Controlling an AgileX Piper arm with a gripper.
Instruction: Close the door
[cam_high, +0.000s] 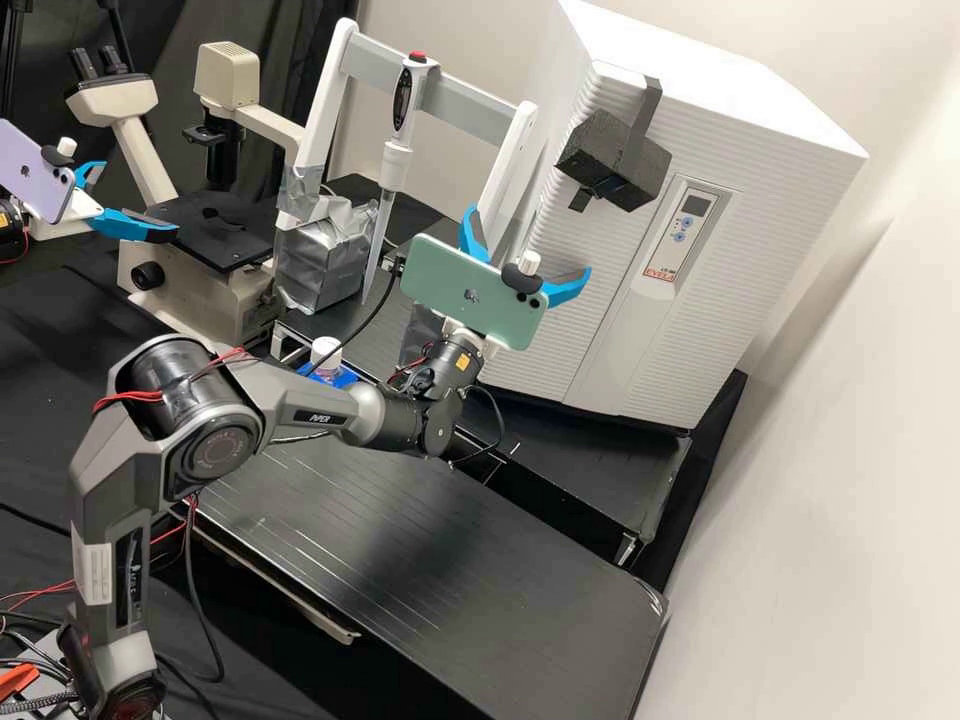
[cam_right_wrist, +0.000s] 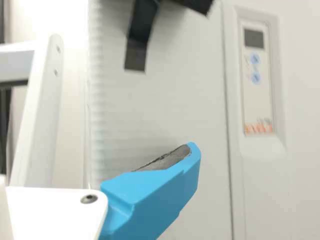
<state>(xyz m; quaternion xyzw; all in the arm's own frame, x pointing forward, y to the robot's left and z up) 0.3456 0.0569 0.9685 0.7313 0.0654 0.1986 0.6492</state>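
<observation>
You have the door (cam_high: 560, 348) at the right of the high view's centre, on the front of the white cabinet (cam_high: 720, 75). By my reading it's shut or very nearly so: the front lies about flat, and the seam beside the control strip (cam_high: 680, 235) looks thin and even in the wrist view. You can't rule out a slight gap along the edges, though.

Your gripper (cam_high: 529, 239) is just above and right of the centre of the high view, in front of the door's left part. Its fingers are spread, with nothing held between them. The dark block (cam_high: 615, 160) on the cabinet front sits above and to the right of it. I can't tell whether any finger touches the door.

So you look to be at or near the end. What's left is probably a light push if the latch hasn't caught, then backing the arm off without snagging that block.
</observation>
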